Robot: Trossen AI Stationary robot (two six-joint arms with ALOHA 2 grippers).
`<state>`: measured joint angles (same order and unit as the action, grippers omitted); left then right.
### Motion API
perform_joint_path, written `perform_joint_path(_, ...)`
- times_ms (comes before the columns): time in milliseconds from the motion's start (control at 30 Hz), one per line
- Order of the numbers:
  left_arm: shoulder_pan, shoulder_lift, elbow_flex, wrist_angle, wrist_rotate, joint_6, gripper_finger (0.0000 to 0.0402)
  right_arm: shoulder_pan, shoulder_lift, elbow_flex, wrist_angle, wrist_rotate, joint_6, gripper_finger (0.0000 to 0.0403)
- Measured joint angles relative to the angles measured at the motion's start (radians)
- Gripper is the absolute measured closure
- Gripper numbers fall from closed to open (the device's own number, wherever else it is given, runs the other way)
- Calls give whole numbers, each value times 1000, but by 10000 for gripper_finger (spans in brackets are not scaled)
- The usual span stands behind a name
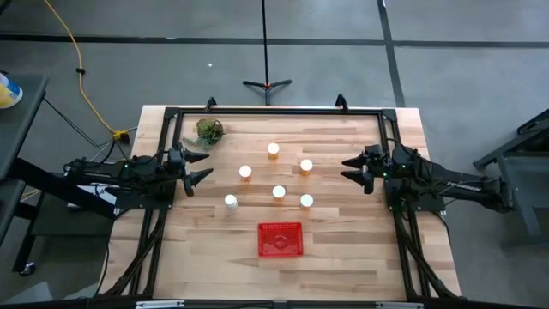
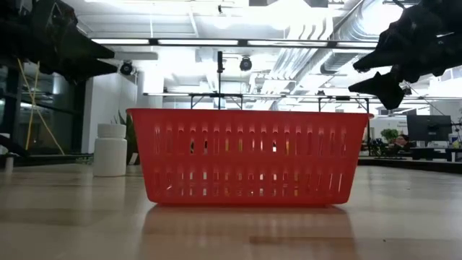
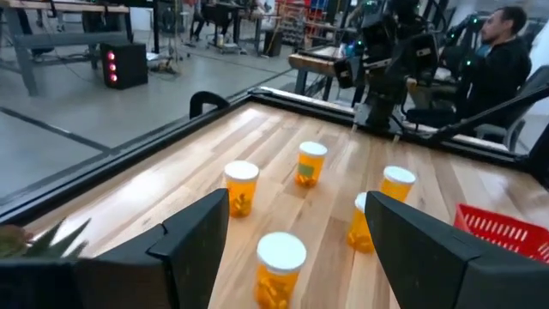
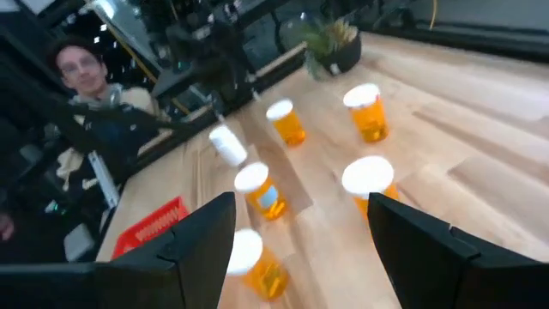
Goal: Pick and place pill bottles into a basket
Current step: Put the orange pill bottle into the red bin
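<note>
Six pill bottles [image 1: 279, 191], five with orange bodies and white caps and one all white, stand upright on the wooden table [image 1: 343, 257], spread loosely in its middle, each apart from the others. The red basket [image 1: 280, 239] sits on the table nearer the front edge than the bottles, and no bottle can be seen inside it. The left gripper [image 1: 200, 166] is above the left side of the table, its two fingers spread apart and holding nothing. The right gripper [image 1: 350, 168] is above the right side, facing the bottles, its fingers also apart and holding nothing. A small green plant [image 1: 208, 131] stands near the far left corner, beside the left gripper. Beyond the table a person [image 3: 506, 51] sits in the room.
</note>
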<state>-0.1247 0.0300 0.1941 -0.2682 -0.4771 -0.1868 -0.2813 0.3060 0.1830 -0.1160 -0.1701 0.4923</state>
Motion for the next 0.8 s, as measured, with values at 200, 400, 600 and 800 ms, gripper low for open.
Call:
perform_joint_path(200,0,54,129,-167,24,3,94,0,134,161,-177,-20,-142,147)
perform_joint_path(400,0,190,205,-246,94,-27,94,0,354,386,-454,-24,-244,147)
perform_joint_path(600,0,391,282,-283,180,-31,94,1,625,591,-655,-71,-314,147)
perform_joint_path(800,0,523,330,-284,179,-31,94,3,887,757,-747,-90,-362,147)
